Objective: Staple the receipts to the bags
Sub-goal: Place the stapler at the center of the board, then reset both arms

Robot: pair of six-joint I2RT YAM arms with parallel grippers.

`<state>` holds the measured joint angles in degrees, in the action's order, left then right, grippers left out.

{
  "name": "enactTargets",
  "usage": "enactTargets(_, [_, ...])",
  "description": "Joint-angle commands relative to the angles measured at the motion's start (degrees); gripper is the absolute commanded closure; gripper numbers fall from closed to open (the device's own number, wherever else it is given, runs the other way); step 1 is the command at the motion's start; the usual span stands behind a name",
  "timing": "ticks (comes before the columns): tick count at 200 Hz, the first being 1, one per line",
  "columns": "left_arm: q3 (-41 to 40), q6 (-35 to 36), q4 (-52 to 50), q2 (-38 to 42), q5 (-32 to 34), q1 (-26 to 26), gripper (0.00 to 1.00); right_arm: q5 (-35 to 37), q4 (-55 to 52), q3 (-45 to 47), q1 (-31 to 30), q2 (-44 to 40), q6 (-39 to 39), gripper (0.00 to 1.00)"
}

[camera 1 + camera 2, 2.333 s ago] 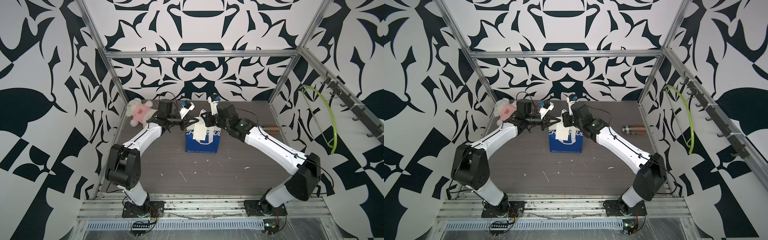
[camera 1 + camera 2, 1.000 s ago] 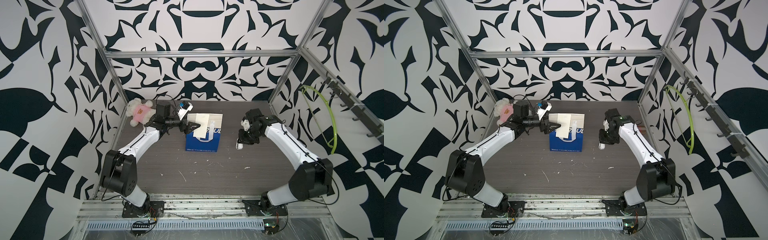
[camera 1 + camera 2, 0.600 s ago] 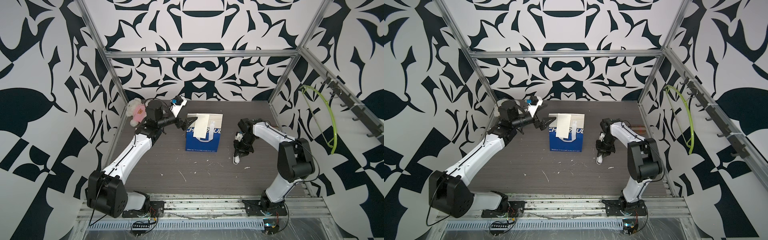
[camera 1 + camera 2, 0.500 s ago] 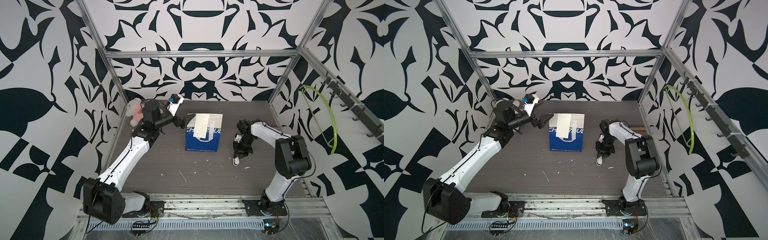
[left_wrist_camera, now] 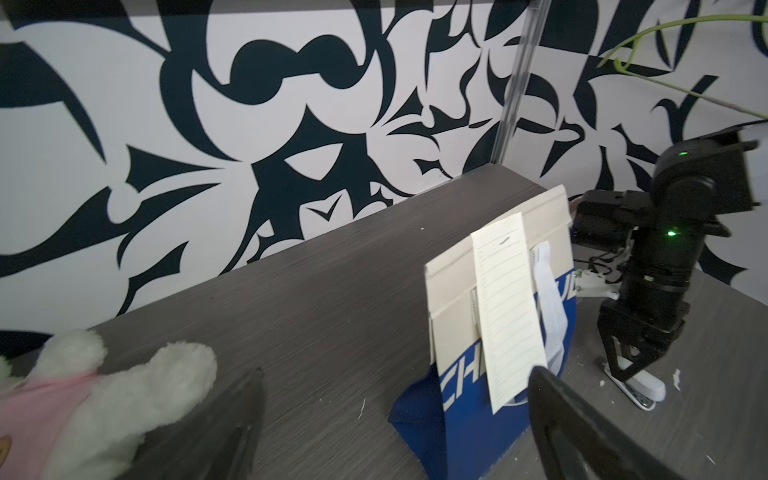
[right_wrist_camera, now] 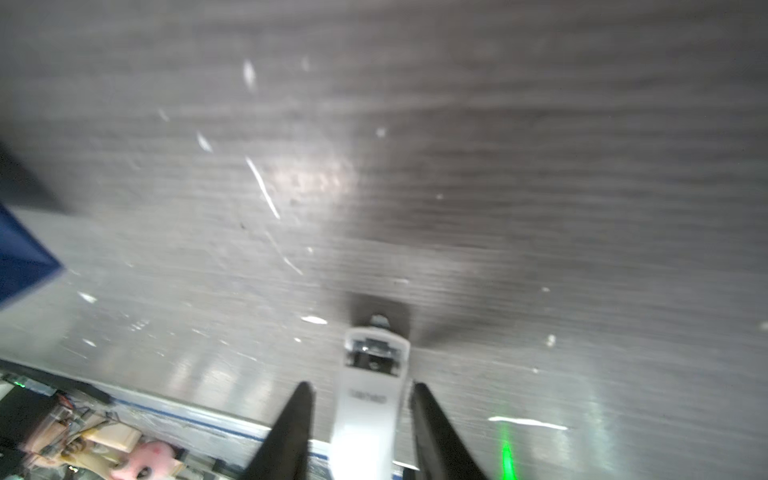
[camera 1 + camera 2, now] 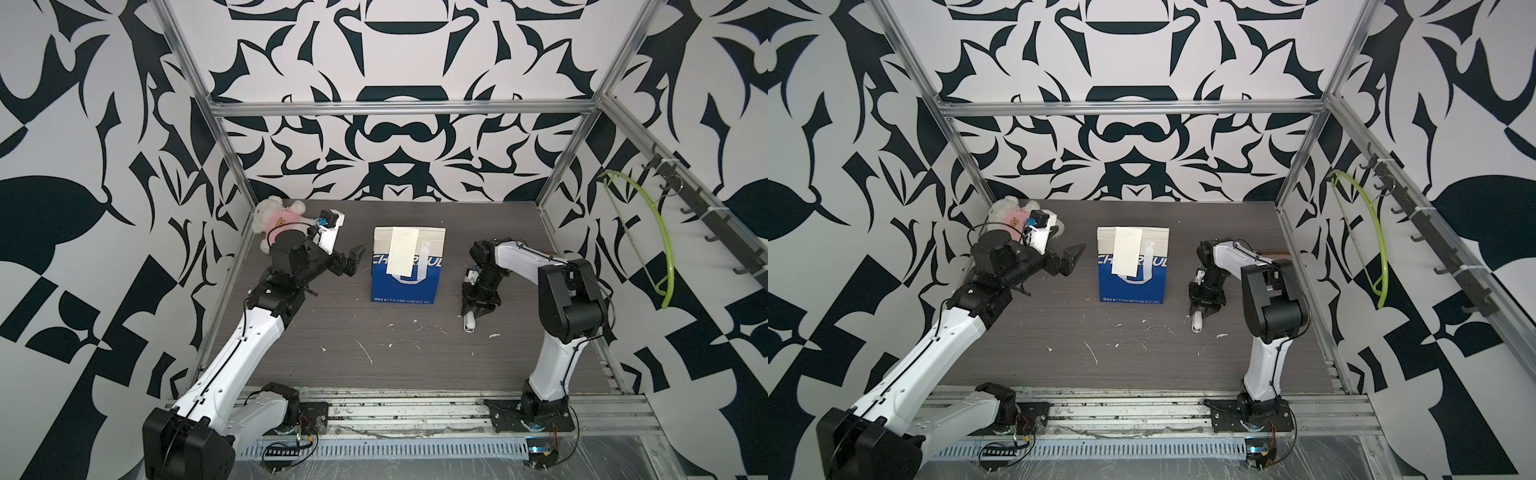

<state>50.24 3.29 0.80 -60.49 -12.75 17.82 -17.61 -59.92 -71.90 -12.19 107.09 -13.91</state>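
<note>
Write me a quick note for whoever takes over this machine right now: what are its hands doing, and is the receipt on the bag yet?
Hands: left hand open and empty, beside the bag; right hand open, its fingers either side of the stapler, which lies on the table.
Done, it seems: the receipt hangs on the bag's front unheld; a dark mark near its top may be the staple.
Left: check that it holds, then pull both arms back.

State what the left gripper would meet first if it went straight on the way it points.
The left gripper would likely meet the blue paper bag first, at its side edge; relative height is unclear.
</note>
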Motion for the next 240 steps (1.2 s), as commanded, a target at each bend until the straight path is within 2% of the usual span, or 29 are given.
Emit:
enactTargets(1, [-1.8,-2.98,0.35,0.34,6.64,-2.04,0.0,0.94,-0.12,-2.4,0.14,-8.15,0.38,0.37])
enactTargets(19, [-3.64,-4.56,3.09,-0.53,11.84,-4.43,0.0,2.57,1.14,-4.02,0.27,-12.86,1.2,0.3])
enactTargets(29, [-5.46,-5.25,5.22,-1.27,15.71,-5.82,0.0,5.79,3.8,-4.13,0.4,-15.43,1.63,0.22])
enactTargets(51, [-12.61,-4.78,15.7,-2.63,24.78,-6.84,0.0,11.57,18.68,1.98,2.28,-22.27,2.42,0.14])
enactTargets(52, [-13.06,-4.78,16.24,-2.71,25.31,-6.84,0.0,11.6,19.48,2.4,2.44,-22.58,2.46,0.13])
enactTargets(54, [-13.78,-4.78,17.15,-2.95,26.15,-6.84,0.0,11.67,21.31,3.41,2.74,-23.19,2.59,0.04])
enactTargets(58, [-15.13,-4.78,19.16,-3.43,27.91,-6.84,0.0,12.19,24.87,5.2,3.29,-24.3,2.57,0.0])
enactTargets(84, [-21.17,-6.91,28.5,-8.33,36.72,-7.69,0.0,17.69,51.23,19.5,4.95,-29.11,2.97,0.0])
enactTargets(95, [-22.49,-6.67,30.57,-10.34,36.58,-7.96,0.0,19.38,62.7,25.83,5.07,-29.87,4.37,0.0])
enactTargets(112, [-23.94,-7.54,35.38,-14.27,39.76,-8.15,0.0,23.51,77.79,33.95,5.07,-29.76,5.74,0.0])
enactTargets(130, [-22.57,-6.85,33.82,-15.1,38.76,-9.36,0.0,26.45,88.0,38.91,5.07,-27.94,7.07,0.0])
enactTargets(143, [-21.2,-8.51,30.04,-15.08,40.33,-10.09,0.0,27.15,87.55,38.49,5.18,-27.53,9.55,0.0])
enactTargets(163, [-21.51,-10.19,25.93,-13.62,38.42,-11.05,0.0,28.12,91.99,40.02,5.13,-26.88,10.75,0.0])
enactTargets(179, [-23.28,-12.03,24.6,-13.8,38.68,-11.14,0.0,27.0,86.6,38.78,5.24,-27.6,11.69,0.0])
enactTargets(190, [-25.77,-12.71,28.41,-14.83,39.11,-11.29,0.0,26.16,83.81,38.8,5.15,-28.86,11.94,0.0])
enactTargets(200, [-27.56,-12.0,34.72,-16.52,39.36,-11.65,0.0,25.82,85.59,40.69,5.21,-30.35,12.13,0.0])
enactTargets(214, [-26.04,-10.95,34.52,-18.11,37.53,-12.65,0.0,25.87,87.3,42.54,5.3,-31.78,12.24,0.0])
enactTargets(228, [-24.34,-9.97,33.56,-19.85,37.49,-13.32,0.0,24.79,80.99,41.61,5.3,-31.99,11.78,0.0])
enactTargets(240, [-25.19,-7.24,37.5,-20.75,35.97,-13.8,0.0,23.95,81.78,43.82,5.18,-32.12,11.55,0.0])
